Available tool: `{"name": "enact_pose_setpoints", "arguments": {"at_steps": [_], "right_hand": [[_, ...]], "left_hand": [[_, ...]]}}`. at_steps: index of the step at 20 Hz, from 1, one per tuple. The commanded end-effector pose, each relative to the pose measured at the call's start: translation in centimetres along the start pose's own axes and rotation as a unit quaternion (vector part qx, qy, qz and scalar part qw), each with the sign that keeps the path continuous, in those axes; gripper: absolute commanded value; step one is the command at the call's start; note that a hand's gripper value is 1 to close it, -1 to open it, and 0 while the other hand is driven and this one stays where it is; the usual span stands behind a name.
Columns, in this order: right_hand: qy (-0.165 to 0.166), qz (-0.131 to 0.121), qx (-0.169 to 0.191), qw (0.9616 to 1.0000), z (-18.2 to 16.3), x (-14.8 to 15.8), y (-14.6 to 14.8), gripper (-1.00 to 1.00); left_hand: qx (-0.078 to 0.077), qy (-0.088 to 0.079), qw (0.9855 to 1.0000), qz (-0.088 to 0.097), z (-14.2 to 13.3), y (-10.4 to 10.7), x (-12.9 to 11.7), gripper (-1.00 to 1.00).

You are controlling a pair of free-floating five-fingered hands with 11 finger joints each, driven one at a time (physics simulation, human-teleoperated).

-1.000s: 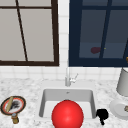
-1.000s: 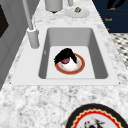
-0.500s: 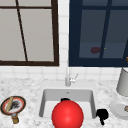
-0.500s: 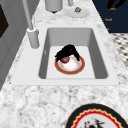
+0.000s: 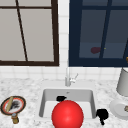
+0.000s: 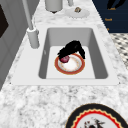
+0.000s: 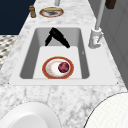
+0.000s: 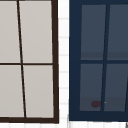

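left hand (image 6: 71, 48): in the sink (image 6: 100, 50), arched over the back edge of the red-rimmed plate (image 6: 76, 68); in the right side view it hangs apart from the plate, fingers loose and spread, thumb off to one side, grasping nothing
change: in the left side view the hand lay low and flat across the plate a second ago; now it stands taller and has drawn toward the near wall of the sink
dark red fruit (image 7: 63, 67): lies on the plate, toward the tap side, in the same spot as before; from the left side the fingertips seem to meet it, from the right side they are plainly clear of it
meaning: by my reading the fruit is set down and let go, and the hand is lifting away
right hand (image 5: 102, 115): idle at the sink's right rim; whether its fingers are curled i cannot tell
around: tap (image 5: 67, 77) behind the sink, patterned plate (image 5: 13, 105) on the left counter, white plate (image 5: 120, 108) and grey canister (image 5: 123, 82) on the right
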Motion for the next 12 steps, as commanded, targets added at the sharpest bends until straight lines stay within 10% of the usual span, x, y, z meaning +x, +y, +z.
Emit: {"name": "enact_pose_setpoints", "arguments": {"at_steps": [1,12], "right_hand": [[0.0,0.0,0.0,1.0,0.0,0.0,0.0,0.0],[0.0,0.0,0.0,1.0,0.0,0.0,0.0,0.0]], "left_hand": [[-0.009,0.006,0.9999,-0.004,1.2,1.3,2.2,-1.0],[-0.006,0.009,0.9999,-0.009,4.6,5.0,8.6,-1.0]]}}
